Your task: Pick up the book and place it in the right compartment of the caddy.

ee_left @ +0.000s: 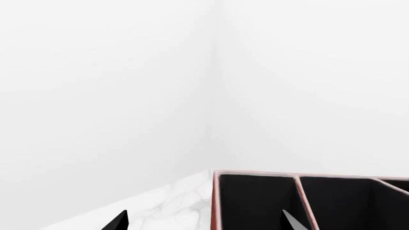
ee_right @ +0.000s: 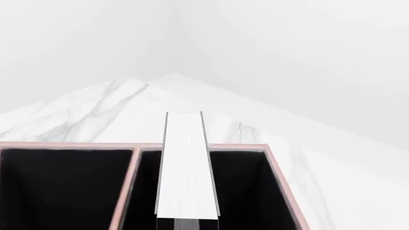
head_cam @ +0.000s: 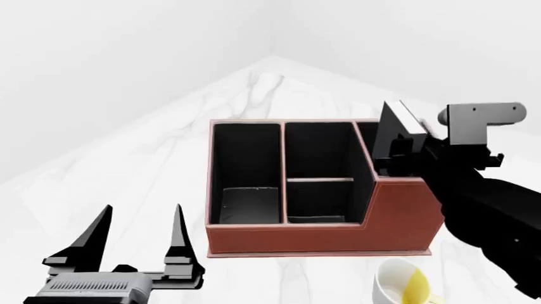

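The reddish-brown caddy (head_cam: 321, 234) with black lining stands mid-table. My right gripper (head_cam: 404, 156) is shut on the black book (head_cam: 394, 132), white page edges up, holding it slightly tilted over the right compartment (head_cam: 365, 136). Its lower end is about level with the rim. In the right wrist view the book's pages (ee_right: 186, 167) run between the walls of that compartment (ee_right: 242, 191); the fingers themselves are hidden. My left gripper (head_cam: 138, 235) hangs open and empty near the caddy's front left corner. In the left wrist view its fingertips (ee_left: 119, 221) straddle the caddy's side wall (ee_left: 215, 201).
A white-and-yellow mug (head_cam: 404, 285) sits on the white marble table (head_cam: 152, 164) just in front of the caddy's right end. White walls meet in a corner behind the table. The long narrow compartment (head_cam: 245, 171) and the divided pair (head_cam: 320, 168) hold nothing.
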Robot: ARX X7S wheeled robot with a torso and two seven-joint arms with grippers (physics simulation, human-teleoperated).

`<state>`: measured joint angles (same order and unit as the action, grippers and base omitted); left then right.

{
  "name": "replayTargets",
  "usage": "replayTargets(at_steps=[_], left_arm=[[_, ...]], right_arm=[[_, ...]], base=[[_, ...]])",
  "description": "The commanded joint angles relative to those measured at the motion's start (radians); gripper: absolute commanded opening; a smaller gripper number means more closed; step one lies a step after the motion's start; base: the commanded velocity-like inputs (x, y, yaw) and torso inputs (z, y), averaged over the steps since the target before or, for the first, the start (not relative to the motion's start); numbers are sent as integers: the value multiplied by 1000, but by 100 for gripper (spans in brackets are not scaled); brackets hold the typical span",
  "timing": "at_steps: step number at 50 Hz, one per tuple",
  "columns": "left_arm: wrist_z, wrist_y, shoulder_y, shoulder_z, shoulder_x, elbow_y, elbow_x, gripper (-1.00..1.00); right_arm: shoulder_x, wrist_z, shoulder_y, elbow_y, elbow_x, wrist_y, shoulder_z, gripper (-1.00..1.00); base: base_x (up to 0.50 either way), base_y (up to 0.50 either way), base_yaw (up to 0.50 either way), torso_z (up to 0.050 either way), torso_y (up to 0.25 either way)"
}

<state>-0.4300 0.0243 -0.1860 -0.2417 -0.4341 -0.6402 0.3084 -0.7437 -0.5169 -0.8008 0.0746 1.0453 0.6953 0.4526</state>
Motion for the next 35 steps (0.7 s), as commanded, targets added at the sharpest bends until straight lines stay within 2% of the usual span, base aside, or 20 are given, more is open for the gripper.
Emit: replayTargets(at_steps=[1, 35], left_arm=[[-4, 2, 2, -2, -3, -2, 0, 100], [-10, -2, 4, -10, -7, 2, 0, 100]], right_arm=[[3, 21, 4, -14, -64, -21, -18, -100], [12, 40, 36, -43, -78, -53, -12, -100]], base=[[0, 0, 0, 0, 0], [0, 0, 0, 0, 1]])
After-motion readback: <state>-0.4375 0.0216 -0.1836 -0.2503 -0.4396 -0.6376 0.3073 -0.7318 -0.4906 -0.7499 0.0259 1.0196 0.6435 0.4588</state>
